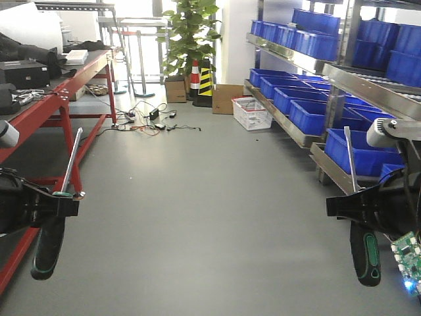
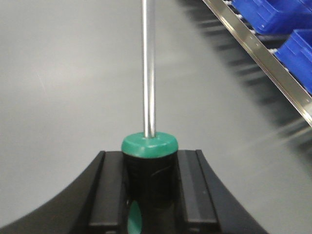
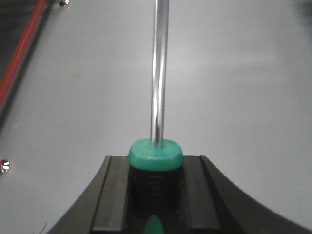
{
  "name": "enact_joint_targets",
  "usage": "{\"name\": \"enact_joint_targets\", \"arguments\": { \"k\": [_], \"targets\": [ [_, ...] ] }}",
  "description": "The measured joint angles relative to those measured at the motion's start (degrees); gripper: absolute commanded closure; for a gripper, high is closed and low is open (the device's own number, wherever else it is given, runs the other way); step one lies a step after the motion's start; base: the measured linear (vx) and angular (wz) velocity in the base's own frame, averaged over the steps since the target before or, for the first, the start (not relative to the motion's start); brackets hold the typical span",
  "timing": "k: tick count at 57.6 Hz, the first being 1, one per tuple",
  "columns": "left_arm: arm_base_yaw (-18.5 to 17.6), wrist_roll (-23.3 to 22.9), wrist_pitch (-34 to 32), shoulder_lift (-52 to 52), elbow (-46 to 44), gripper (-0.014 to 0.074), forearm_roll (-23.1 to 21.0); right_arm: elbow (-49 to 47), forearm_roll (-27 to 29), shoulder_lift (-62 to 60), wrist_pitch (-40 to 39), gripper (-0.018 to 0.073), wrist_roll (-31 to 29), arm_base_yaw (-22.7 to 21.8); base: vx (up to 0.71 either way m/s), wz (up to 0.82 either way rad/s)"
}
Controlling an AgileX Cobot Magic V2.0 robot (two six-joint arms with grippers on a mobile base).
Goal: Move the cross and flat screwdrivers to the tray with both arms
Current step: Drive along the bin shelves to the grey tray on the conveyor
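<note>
My left gripper (image 1: 62, 201) is shut on a screwdriver (image 1: 49, 243) with a black and green handle, shaft pointing up, handle hanging below. In the left wrist view the fingers (image 2: 109, 190) clamp the handle (image 2: 149, 170) just under its green collar. My right gripper (image 1: 348, 207) is shut on the other screwdriver (image 1: 366, 253), held the same way. In the right wrist view the fingers (image 3: 114, 195) clamp its handle (image 3: 155, 180). Both are held in the air above the grey floor. The grey metal tray is out of view. Which tip is cross or flat cannot be told.
A red-framed workbench (image 1: 66, 85) runs along the left. Metal shelving with blue plastic bins (image 1: 309, 99) runs along the right. A white crate (image 1: 252, 113), cardboard boxes (image 1: 227, 99), a plant (image 1: 191, 33), a traffic cone (image 1: 195, 76) and cables (image 1: 151, 122) lie at the far end.
</note>
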Motion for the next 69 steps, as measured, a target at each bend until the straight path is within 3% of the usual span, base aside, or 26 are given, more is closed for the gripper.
{"name": "enact_joint_targets", "arguments": {
  "k": [38,69],
  "targets": [
    [0.00,0.00,0.47,0.00,0.00,0.0596,0.05,0.00,0.00,0.00,0.00,0.0568,0.00,0.00,0.57,0.03],
    [0.00,0.00,0.47,0.00,0.00,0.0596,0.17,0.00,0.17,0.00,-0.05,0.0568,0.00,0.00,0.49,-0.51]
  ]
}}
